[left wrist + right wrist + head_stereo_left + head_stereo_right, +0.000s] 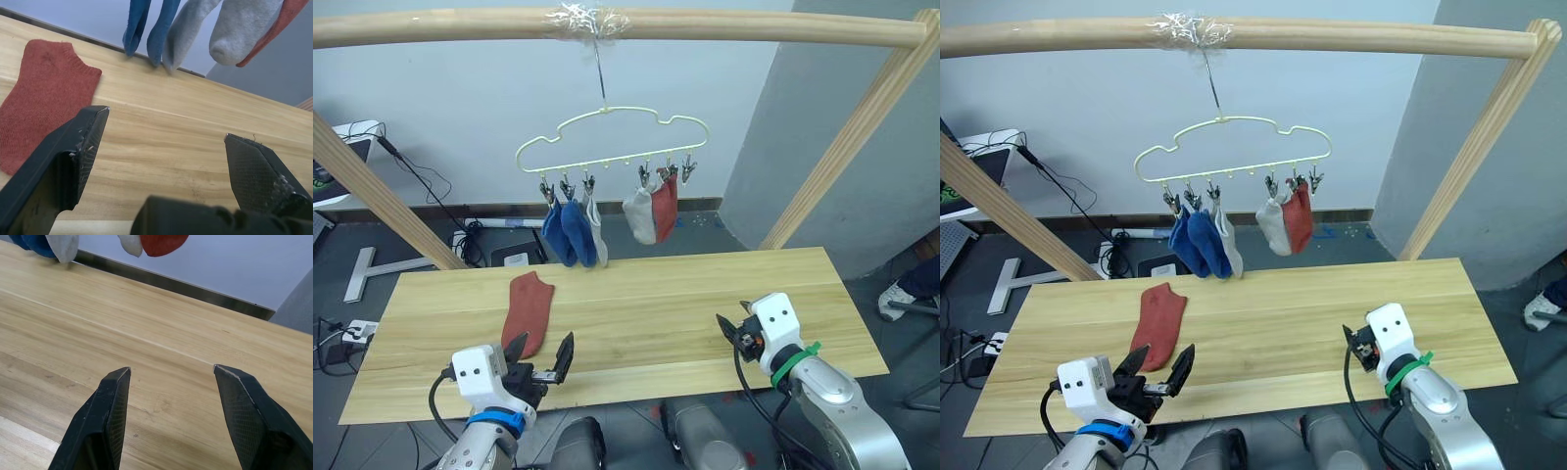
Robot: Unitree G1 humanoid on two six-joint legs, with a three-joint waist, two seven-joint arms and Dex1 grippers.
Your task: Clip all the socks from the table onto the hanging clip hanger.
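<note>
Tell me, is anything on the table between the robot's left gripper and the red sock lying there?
No. In the left wrist view nothing lies between the open left gripper and the red sock.

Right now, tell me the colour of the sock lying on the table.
Rust-red sock, clearest in the left eye view.
</note>
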